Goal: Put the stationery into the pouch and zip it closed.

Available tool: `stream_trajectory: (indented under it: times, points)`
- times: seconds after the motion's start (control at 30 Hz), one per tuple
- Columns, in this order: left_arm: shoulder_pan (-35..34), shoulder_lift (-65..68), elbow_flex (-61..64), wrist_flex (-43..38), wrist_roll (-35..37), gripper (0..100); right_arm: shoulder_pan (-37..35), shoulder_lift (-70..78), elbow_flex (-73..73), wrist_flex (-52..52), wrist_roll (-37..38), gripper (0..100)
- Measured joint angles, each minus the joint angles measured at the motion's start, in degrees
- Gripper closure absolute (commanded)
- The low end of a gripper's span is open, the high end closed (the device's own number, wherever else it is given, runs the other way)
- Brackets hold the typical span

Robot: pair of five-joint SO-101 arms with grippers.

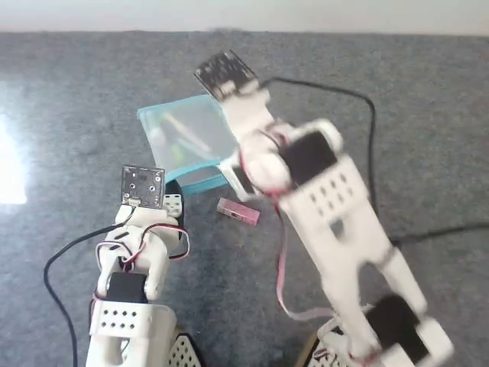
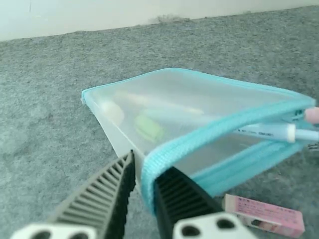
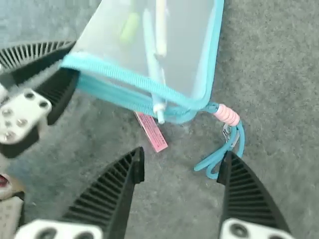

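A translucent pouch with teal zip edging lies on the grey carpet, its mouth open and pens inside. One white pen tip pokes out of the mouth. My left gripper is shut on the teal zip edge at one end of the mouth, and appears again as the left gripper. A pink eraser lies on the carpet just outside the mouth. My right gripper hangs open above the eraser and the zip pull, a pink bead on a teal cord.
Grey carpet covers the whole table, with free room to the left and far right. A black cable loops behind the right arm. A white wall edge runs along the back.
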Motion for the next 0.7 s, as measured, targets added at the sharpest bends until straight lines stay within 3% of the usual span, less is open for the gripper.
stream_trajectory:
  times: [0.27,0.53,0.7]
  points:
    - [0.00,0.00,0.00,0.00,0.00,99,-0.09,-9.05,45.63,-27.43,13.36,75.0]
    - [-2.20,0.00,-0.88,0.00,2.29,99,-0.09,-9.14,49.49,-36.31,15.47,75.0]
    - [-9.05,0.00,-1.76,-0.70,2.81,99,-0.09,-9.14,50.73,-39.12,15.47,75.0]
